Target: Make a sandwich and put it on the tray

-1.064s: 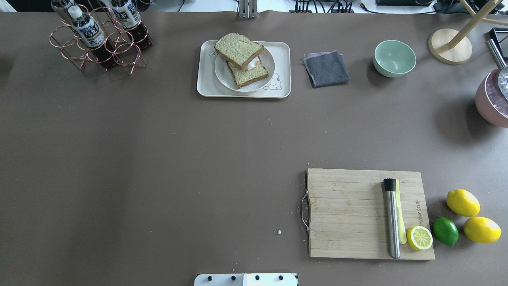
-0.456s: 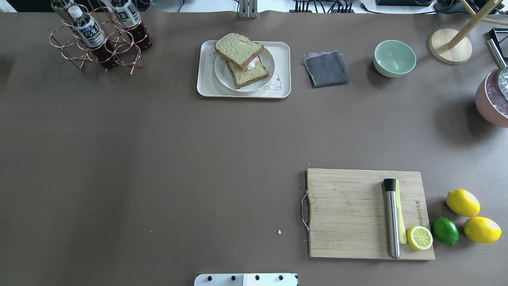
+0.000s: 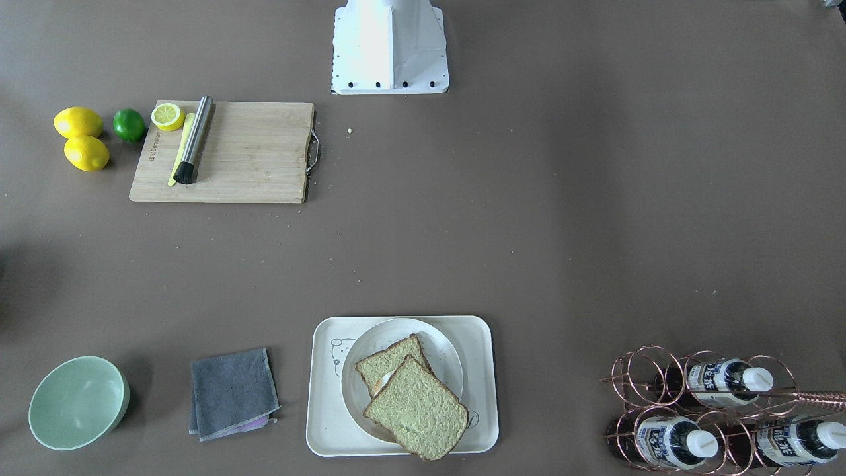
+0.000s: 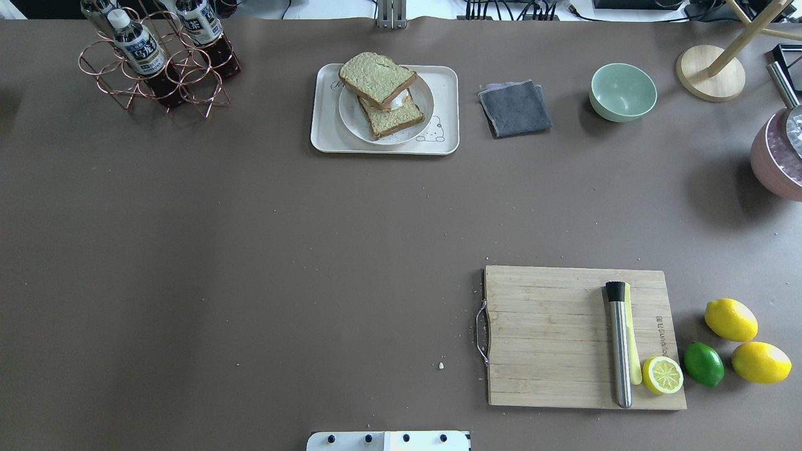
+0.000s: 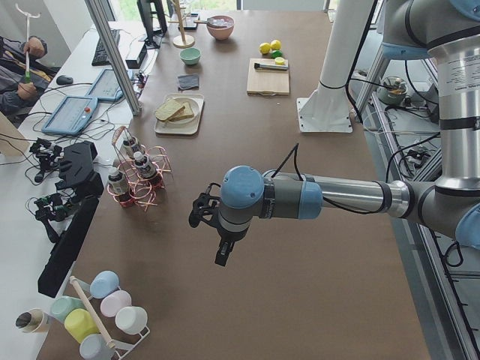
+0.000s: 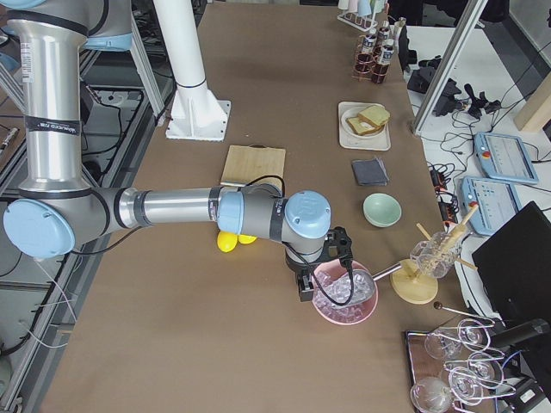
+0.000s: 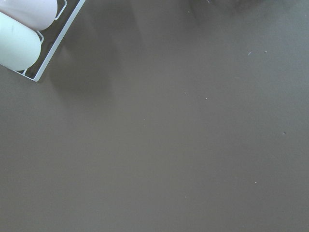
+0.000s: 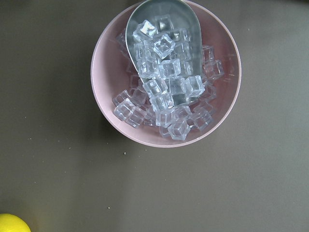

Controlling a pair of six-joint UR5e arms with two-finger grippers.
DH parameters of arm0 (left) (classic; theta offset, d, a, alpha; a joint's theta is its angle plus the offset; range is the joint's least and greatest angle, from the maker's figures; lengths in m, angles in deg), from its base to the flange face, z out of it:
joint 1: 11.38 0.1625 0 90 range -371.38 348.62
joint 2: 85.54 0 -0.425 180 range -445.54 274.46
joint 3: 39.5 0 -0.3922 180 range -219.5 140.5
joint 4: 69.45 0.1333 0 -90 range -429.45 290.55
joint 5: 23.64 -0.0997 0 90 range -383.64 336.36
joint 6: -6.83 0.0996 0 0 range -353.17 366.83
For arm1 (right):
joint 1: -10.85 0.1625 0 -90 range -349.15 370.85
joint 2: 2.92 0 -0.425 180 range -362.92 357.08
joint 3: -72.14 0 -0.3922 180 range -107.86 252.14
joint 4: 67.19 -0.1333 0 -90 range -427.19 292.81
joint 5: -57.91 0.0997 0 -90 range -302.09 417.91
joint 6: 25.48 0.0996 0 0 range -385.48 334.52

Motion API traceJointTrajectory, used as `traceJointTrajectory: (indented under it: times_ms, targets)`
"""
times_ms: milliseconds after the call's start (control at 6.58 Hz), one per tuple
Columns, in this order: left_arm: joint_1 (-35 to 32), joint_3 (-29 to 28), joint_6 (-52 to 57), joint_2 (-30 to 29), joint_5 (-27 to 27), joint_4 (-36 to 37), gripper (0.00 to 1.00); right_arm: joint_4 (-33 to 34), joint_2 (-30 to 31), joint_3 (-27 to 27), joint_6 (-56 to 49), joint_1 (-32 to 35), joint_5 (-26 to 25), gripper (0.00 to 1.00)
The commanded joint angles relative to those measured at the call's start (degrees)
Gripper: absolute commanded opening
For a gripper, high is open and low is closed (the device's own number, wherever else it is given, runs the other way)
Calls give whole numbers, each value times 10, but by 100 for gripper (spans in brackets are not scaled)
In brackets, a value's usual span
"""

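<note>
Sandwich [image 4: 379,80] on the round plate [image 4: 351,117] in the tray [image 4: 326,128] looks soft, light, loosely stacked, so pinch gently across both crusts; both grippers' jaws are open.

1. The overhead view looks forward and down from behind the white robot base [image 4: 388,440], wide over the brown table [image 4: 250,250].
2. The front-facing view looks steeply down from across it (base at top); both share the flat cream-white rectangular tray [image 3: 324,423] and the pale wooden cutting board [image 3: 251,152].
3. The side views look along the table from opposite ends.
4. The left wrist view looks down close over the tabletop; the right, close over the pink round bowl of ice cubes [image 8: 101,67], shared with the right side view.
</note>
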Motion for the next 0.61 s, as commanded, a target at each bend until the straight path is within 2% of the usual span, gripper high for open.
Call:
traceJointTrajectory:
  times_ms: [0,152,456]
  targets:
    - [1,6,-1,3,1,-1,98,1,1,-2,1,-2,0,100]
    - [3,4,-2,3,0,-1,98,1,19,13,0,1,1,100]
    - [6,20,-6,20,0,-1,98,-1,14,16,15,-10,1,100]
